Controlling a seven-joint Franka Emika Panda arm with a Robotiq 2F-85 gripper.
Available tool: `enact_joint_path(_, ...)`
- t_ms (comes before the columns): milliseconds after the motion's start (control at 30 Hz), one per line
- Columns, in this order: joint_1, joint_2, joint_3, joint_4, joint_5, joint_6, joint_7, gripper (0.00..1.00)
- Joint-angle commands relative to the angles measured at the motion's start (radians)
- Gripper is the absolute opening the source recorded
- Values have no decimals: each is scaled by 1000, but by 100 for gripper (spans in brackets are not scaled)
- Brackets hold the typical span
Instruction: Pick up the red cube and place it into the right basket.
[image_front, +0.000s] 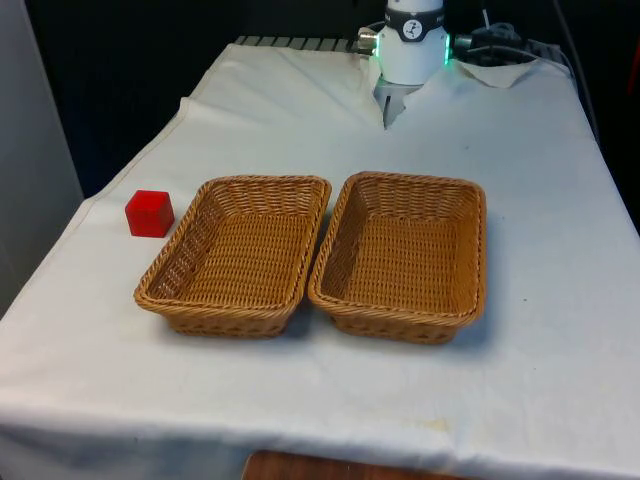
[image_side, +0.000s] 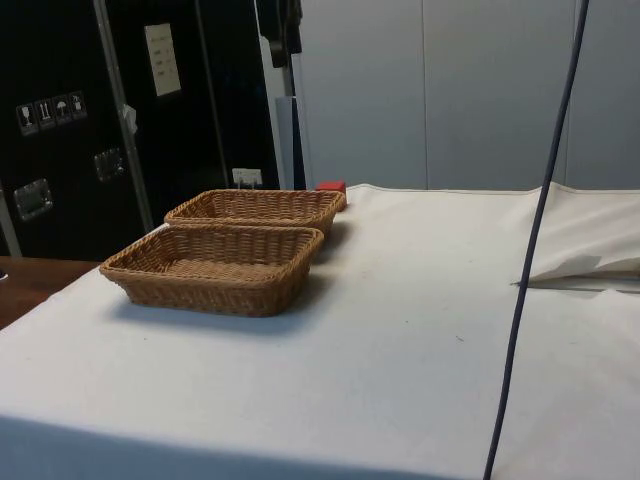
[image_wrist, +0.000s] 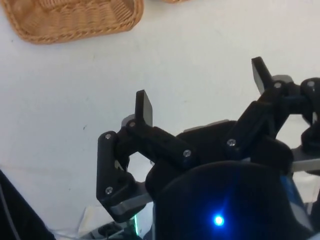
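Observation:
A red cube (image_front: 149, 213) sits on the white cloth at the front view's left, just beside the left wicker basket (image_front: 238, 252). The right wicker basket (image_front: 404, 254) stands next to it, holding nothing. In the side view the cube (image_side: 331, 186) peeks out behind the far basket (image_side: 258, 207), with the other basket (image_side: 215, 264) nearer. My gripper (image_wrist: 202, 86) hangs high above bare cloth, well away from the cube. Its two black fingers (image_wrist: 144, 107) stand wide apart with nothing between them. A basket (image_wrist: 75, 17) shows beyond the fingertips.
The robot's white base (image_front: 412, 45) stands at the table's far end. A dark cable (image_side: 535, 230) hangs down across the side view. Folded cloth (image_side: 590, 262) bunches at the side view's right. Table edges drop off close to the cube.

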Motion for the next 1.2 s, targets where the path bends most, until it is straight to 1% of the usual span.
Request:
enact_joint_path(0,-6,1,-8,-11,3,28,-17,100)
enact_joint_path(100,-9,6,-25,-23,9,55,-40,100)
enact_joint_path(133,-3,4,-24,-19,2,39,-28,100)
enact_joint_path(167,-9,11,-36,-31,15,72,-53,100)
enact_joint_path(200,-11,14,-41,-35,19,83,-62,100)
enact_joint_path(433,-19,42,-83,-57,51,152,-123,100)
enact_joint_path(467,-14,43,-85,-53,41,141,-114,100)
enact_joint_path(500,-21,51,-94,-62,63,171,-143,100)
enact_joint_path(633,-27,71,-115,-70,89,208,-181,100)
enact_joint_path(700,-32,89,-131,-74,114,233,-214,100)
enact_joint_path(733,-24,85,-130,-68,97,213,-194,100)
enact_joint_path(767,-33,95,-136,-75,123,241,-225,100)
enact_joint_path(933,-40,130,-163,-78,174,279,-285,100)
enact_joint_path(967,-43,146,-174,-76,197,289,-310,100)
enact_joint_path(1000,-34,143,-178,-73,181,278,-293,100)
enact_joint_path(1033,-44,154,-179,-75,209,294,-321,100)
enact_joint_path(1133,-49,181,-192,-66,241,302,-352,100)
enact_joint_path(1167,-51,199,-200,-58,257,302,-367,100)
